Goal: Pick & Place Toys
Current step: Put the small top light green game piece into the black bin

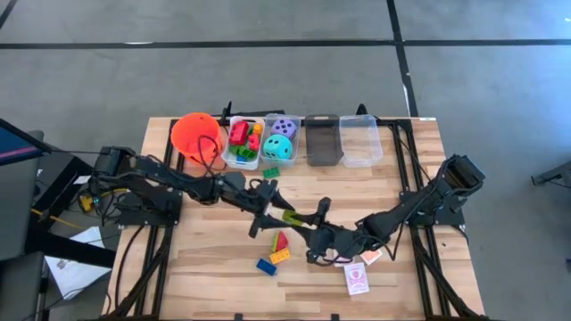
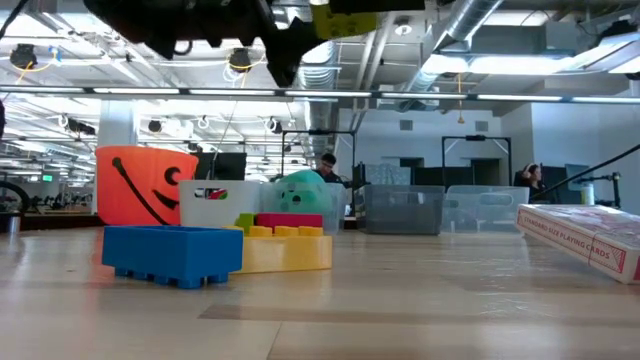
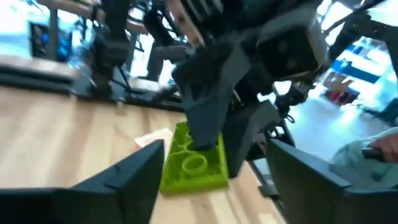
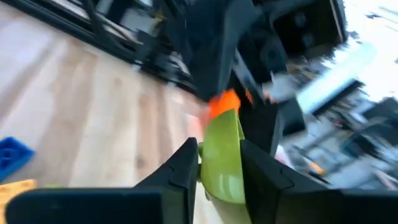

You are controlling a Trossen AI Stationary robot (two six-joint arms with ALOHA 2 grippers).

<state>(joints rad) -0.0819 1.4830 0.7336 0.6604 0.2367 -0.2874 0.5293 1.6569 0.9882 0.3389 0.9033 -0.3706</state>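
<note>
item: green brick (image 1: pixel 293 217), held above mid-table, clear of the wood. right gripper (image 4: pixel 219 163) has its jaws clamped on the brick's flat sides, the long axis running out past the tips toward the left arm. left gripper (image 1: pixel 264 207) faces it with jaws spread wide, the brick's free end lying just between and ahead of them. likely a handover; the right is the receiving side.

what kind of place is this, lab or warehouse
Likely a robotics lab in an industrial hall: exposed ceiling ducts, a wooden worktable on taped concrete floor, and people at workstations behind.
</note>
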